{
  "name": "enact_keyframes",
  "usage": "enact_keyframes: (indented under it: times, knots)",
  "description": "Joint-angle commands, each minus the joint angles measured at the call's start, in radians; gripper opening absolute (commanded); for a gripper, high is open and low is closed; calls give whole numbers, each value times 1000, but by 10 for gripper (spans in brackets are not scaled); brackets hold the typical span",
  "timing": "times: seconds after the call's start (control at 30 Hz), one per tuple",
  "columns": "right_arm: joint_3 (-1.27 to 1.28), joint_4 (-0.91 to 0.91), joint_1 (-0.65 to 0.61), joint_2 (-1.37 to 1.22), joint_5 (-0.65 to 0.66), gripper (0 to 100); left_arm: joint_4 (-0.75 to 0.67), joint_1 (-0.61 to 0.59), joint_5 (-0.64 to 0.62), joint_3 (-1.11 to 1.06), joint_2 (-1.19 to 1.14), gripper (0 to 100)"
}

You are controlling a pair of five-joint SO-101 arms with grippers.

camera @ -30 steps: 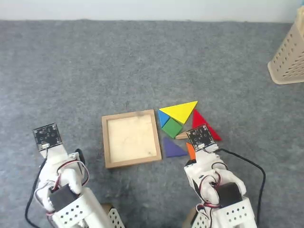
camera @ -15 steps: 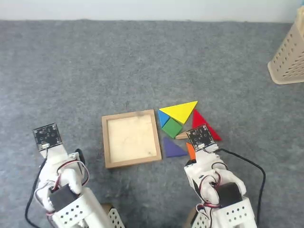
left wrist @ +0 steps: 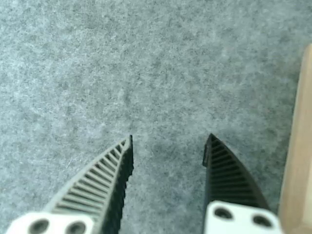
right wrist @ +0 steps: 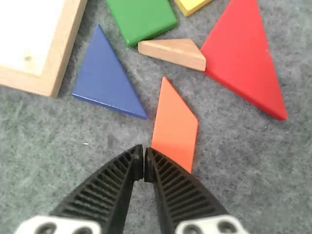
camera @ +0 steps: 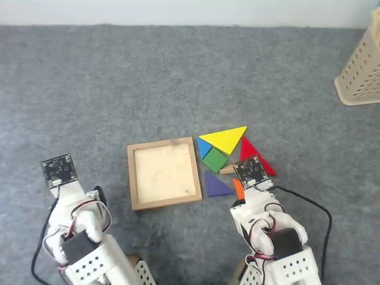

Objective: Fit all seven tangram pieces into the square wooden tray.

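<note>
Near the middle of the table, the square wooden tray (camera: 132,178) is lying on the grey felt, and all seven pieces are sitting outside it, clustered just beside its right edge. The yellow triangle (camera: 224,140) is lying farthest back, with the light blue triangle (camera: 203,148), green square (camera: 215,159) and red triangle (camera: 246,148) close by. The plain wooden triangle (right wrist: 173,52), dark blue triangle (right wrist: 105,78) and orange parallelogram (right wrist: 175,124) are lying nearer the table's front edge. The right gripper (right wrist: 144,148) is hovering with its jaws pressed together, its tips just beside the orange parallelogram. The left gripper (left wrist: 170,137) is hanging with its jaws spread over bare felt near the tray's left edge.
</note>
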State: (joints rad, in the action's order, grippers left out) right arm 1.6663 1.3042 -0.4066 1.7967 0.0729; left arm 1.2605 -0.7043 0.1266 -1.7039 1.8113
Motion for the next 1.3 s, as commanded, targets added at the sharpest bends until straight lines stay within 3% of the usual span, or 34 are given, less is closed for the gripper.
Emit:
enact_keyframes:
  times: [0.0, 0.53, 0.63, 0.77, 0.93, 1.13, 1.27]
  knots:
    - [18, 7, -8, 19, 11, 6, 3, 3, -9, 19, 11, 225]
    - [15, -51, 21, 18, 14, 6, 3, 3, -9, 19, 11, 225]
    - [15, -151, 128, 18, 41, 6, 3, 3, -9, 19, 11, 225]
    - [6, -255, 341, 18, 170, 6, 3, 3, -9, 19, 11, 225]
    - [-94, -277, 562, 18, 199, 6, 3, 3, -9, 19, 11, 225]
    - [-305, -127, 539, 1, 284, 6, 3, 3, -9, 19, 11, 225]
    - [-405, -107, 481, -182, 334, 19, 3, 3, -9, 19, 11, 225]
